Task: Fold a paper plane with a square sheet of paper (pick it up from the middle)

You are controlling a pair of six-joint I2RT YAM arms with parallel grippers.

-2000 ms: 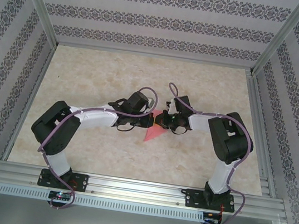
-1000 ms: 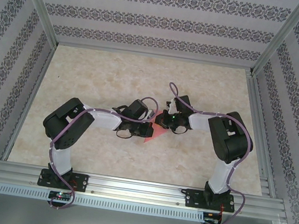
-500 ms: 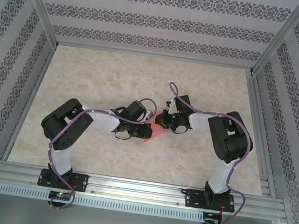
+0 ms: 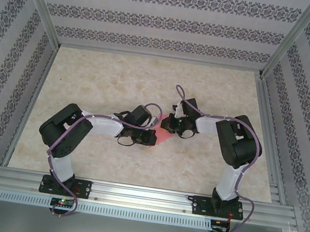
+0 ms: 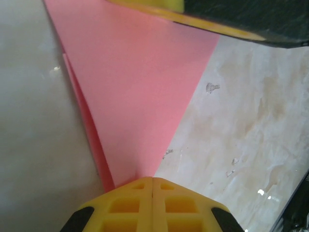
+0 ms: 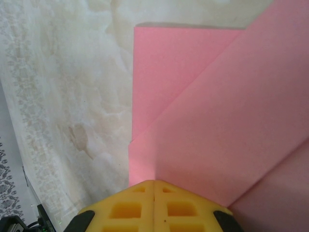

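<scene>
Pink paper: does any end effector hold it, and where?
Cannot be told. The shut left end effector meets the paper at its narrow tip, the right end effector at a fold.

Seen from above, the square sheet of paper (image 4: 162, 137) is mostly hidden beneath the left gripper (image 4: 152, 137) and right gripper (image 4: 168, 131), its folds too small to tell, and both wrist views cut its edges off.

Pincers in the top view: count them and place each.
2. The left pincer meets the folded pink paper from the left; the right pincer meets it from the right.
</scene>
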